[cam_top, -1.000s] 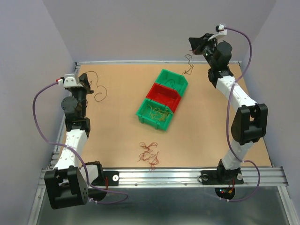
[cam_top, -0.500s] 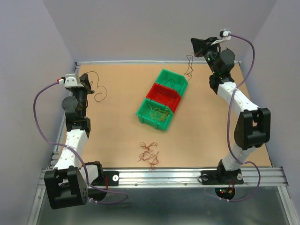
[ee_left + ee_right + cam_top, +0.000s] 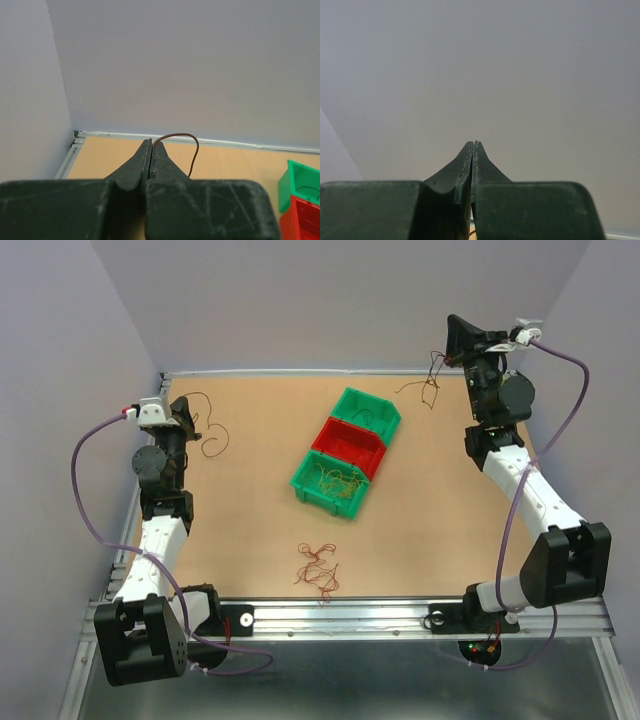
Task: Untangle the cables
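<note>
1. Table (image 3: 250, 520): tan board with both claws over its far part, one toward each far corner.
2. Right arm (image 3: 530, 490): stretched up and away from its base, with its claw raised well above the board.
3. Left arm (image 3: 160, 530): upright near the left edge, carrying its claw well above the board.
4. Bin row: far green bin (image 3: 372, 400), red bin (image 3: 350, 432) and near green bin (image 3: 322, 502) touch in a diagonal line. The row lies between the two claws, well apart from each and nearer the bases than the right claw.
5. Left gripper (image 3: 151, 146): jaws pressed together, pinching dark cable A (image 3: 192, 145). In the wrist view the strand arches up out of the tips and bends down on the bin side.
6. Right gripper (image 3: 450, 355): jaws pressed together in the wrist view. From above, dark cable B (image 3: 431, 390) hangs from its tips, so it is pinched there. The wrist view does not show the strand clearly.
7. Red-brown clump (image 3: 318, 568): loose on the board, on the base side of both claws and well apart from each.
8. Yellow-orange strands (image 3: 335, 480): inside the near green bin, clear of both claws.
9. Dark cable A, top view (image 3: 207, 450): loops just beside the left claw on its bin side. Cannot tell whether the loop touches the board.
</note>
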You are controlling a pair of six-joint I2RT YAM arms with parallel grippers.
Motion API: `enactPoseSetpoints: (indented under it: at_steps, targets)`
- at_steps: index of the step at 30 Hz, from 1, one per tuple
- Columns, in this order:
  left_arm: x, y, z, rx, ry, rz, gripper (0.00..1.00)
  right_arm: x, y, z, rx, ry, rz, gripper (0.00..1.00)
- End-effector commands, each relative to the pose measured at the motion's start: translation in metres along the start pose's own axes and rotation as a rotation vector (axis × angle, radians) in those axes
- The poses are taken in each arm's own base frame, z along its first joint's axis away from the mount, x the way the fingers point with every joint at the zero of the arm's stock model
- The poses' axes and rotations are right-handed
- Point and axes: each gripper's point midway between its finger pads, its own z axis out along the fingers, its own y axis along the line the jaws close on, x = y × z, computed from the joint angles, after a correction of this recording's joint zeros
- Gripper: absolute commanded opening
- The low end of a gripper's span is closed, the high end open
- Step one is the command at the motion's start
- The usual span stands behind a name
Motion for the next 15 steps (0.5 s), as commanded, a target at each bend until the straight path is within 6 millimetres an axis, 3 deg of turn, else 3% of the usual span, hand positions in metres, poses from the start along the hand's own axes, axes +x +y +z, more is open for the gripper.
enactPoseSetpoints:
  at_steps: [1, 9, 15]
  targets:
    - [-0.026, -0.004, -0.002, 0.011, -0.079, 0.024, 0.00, -0.021, -0.004, -0.006, 0.020, -0.067, -0.039, 0.01]
    - [-0.026, -0.004, -0.002, 0.012, -0.078, 0.025, 0.00, -0.009, 0.025, 0.004, -0.139, -0.018, 0.011, 0.01]
    - [-0.026, -0.005, -0.003, 0.015, -0.079, 0.026, 0.00, 0.004, 0.035, 0.016, -0.210, 0.017, 0.058, 0.00]
